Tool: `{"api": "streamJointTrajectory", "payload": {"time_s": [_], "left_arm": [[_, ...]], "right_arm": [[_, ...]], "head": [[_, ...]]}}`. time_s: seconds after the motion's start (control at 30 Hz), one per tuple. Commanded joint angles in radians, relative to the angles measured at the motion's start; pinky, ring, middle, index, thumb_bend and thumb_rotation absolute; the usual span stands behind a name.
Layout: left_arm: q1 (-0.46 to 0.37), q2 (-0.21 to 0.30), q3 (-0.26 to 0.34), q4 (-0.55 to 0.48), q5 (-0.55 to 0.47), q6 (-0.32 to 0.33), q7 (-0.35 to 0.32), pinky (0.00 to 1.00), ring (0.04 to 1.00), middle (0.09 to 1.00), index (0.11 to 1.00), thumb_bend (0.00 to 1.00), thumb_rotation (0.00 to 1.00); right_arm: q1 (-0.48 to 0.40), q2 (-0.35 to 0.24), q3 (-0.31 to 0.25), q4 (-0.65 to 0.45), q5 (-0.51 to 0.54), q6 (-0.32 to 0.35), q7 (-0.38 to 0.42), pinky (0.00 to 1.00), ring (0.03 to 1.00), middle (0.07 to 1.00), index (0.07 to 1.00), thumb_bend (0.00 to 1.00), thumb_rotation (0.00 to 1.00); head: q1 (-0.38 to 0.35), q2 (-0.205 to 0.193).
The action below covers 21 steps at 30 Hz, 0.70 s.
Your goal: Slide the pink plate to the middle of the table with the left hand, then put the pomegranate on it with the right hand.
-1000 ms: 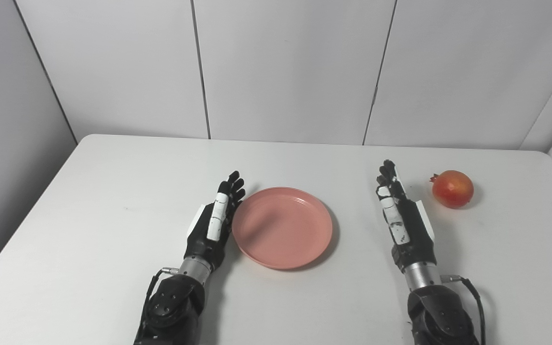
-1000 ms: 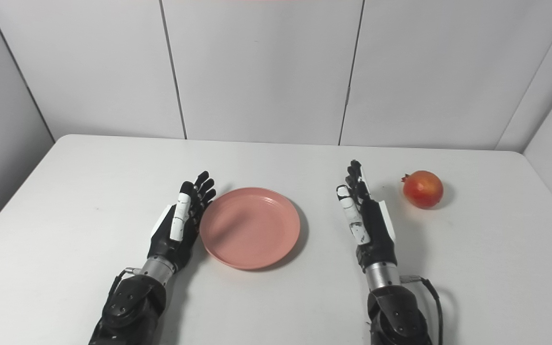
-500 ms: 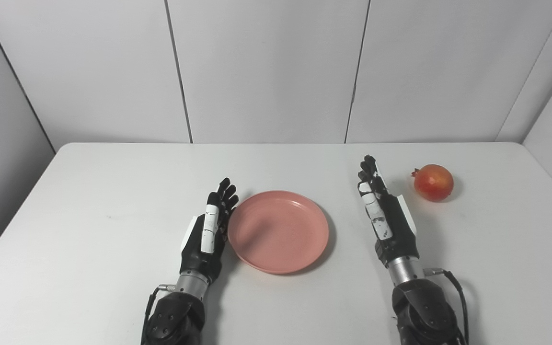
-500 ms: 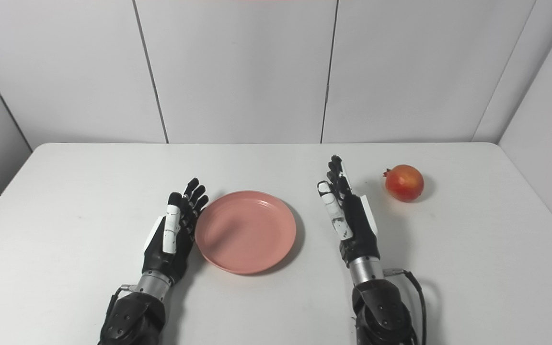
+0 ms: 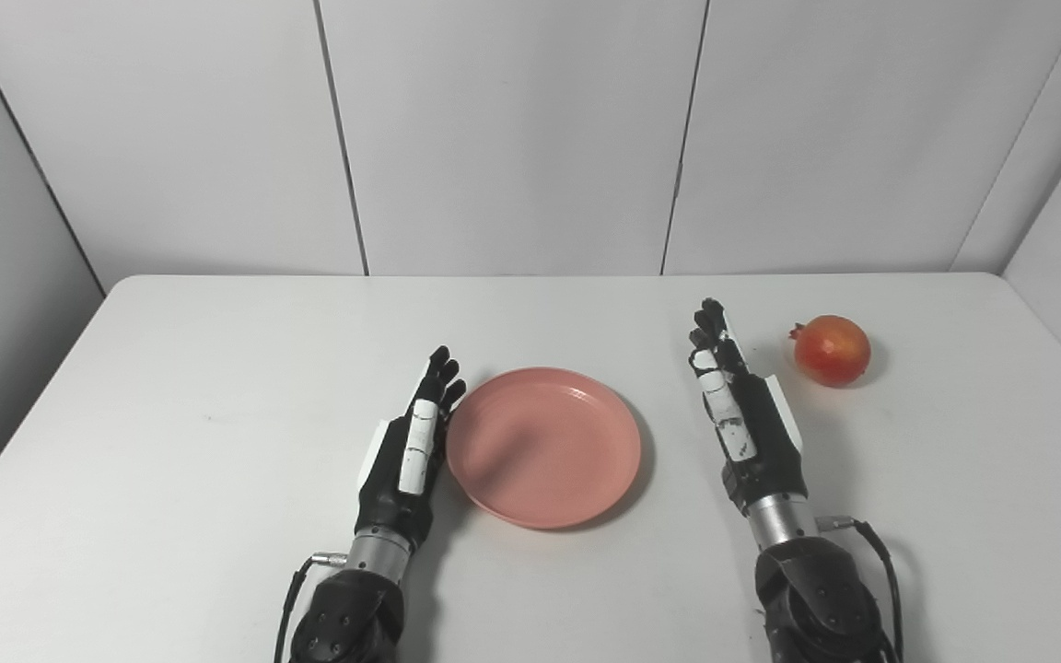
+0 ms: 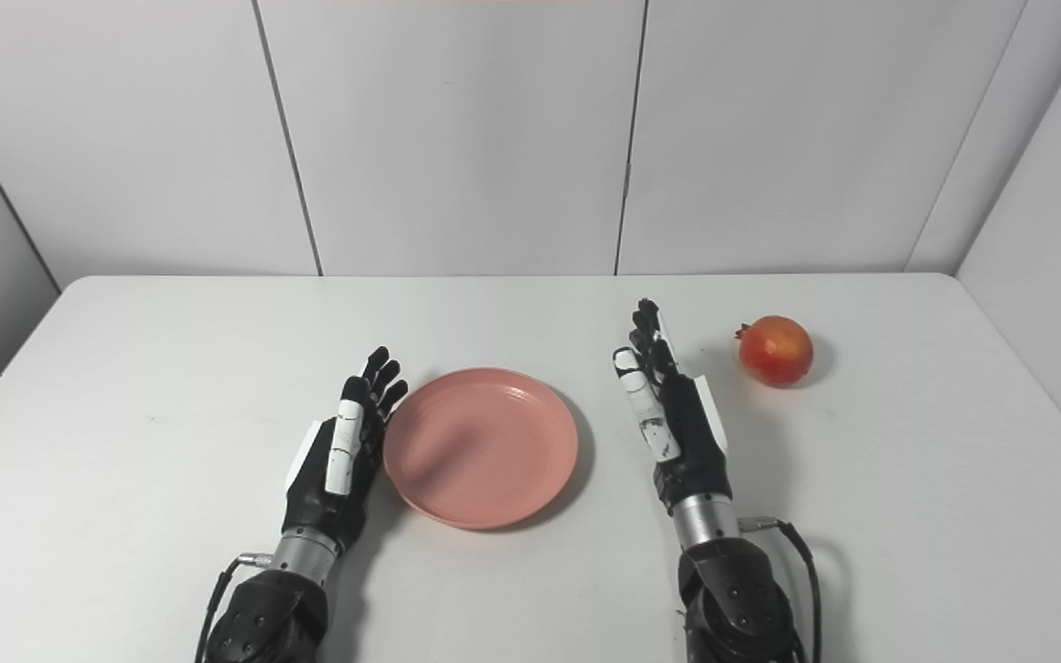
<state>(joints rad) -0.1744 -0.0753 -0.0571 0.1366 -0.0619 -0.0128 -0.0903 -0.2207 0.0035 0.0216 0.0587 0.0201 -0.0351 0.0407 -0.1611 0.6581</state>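
Note:
A round pink plate (image 5: 543, 445) lies flat near the middle of the white table (image 5: 217, 387). My left hand (image 5: 408, 446) stands on edge right against the plate's left rim, open, fingers straight and pointing away. A red-orange pomegranate (image 5: 831, 349) sits on the table at the right, behind my right hand. My right hand (image 5: 742, 412) stands on edge between plate and pomegranate, open and empty, touching neither. The same scene shows in the right eye view: the plate (image 6: 481, 447), the pomegranate (image 6: 775, 349), the left hand (image 6: 340, 454), the right hand (image 6: 673, 416).
White wall panels (image 5: 512, 129) close the table's back and both sides. A cable (image 5: 880, 552) loops off my right forearm. Bare tabletop lies left of my left hand and behind the plate.
The camera shifted a second ago, then steadied. Since half a second ago my left hand and the plate have edged slightly right. The right hand and pomegranate have not moved.

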Motion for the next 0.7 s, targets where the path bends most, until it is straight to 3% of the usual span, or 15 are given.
{"api": "streamJointTrajectory", "payload": {"time_s": [0.0, 0.5, 0.67], "left_arm": [[-0.036, -0.01, -0.011, -0.001, 0.008, -0.035, 0.003, 0.96, 0.983, 1.0, 0.985, 0.72, 1.0], [-0.083, -0.002, -0.014, 0.06, -0.015, -0.046, -0.032, 1.0, 1.0, 1.0, 1.0, 0.73, 1.0], [-0.097, 0.006, -0.014, 0.08, 0.024, -0.053, -0.007, 0.99, 1.0, 1.0, 1.0, 0.73, 1.0]], "right_arm": [[-0.026, -0.002, 0.001, -0.031, 0.001, 0.003, 0.003, 1.0, 1.0, 1.0, 1.0, 0.73, 0.9], [-0.026, -0.001, 0.005, -0.033, -0.01, 0.005, -0.001, 1.0, 1.0, 1.0, 1.0, 0.72, 0.9], [-0.026, 0.001, 0.004, -0.034, -0.006, 0.009, 0.0, 1.0, 1.0, 1.0, 1.0, 0.73, 0.89]], "head": [[-0.001, 0.0], [-0.014, 0.001], [-0.014, 0.001]]}}
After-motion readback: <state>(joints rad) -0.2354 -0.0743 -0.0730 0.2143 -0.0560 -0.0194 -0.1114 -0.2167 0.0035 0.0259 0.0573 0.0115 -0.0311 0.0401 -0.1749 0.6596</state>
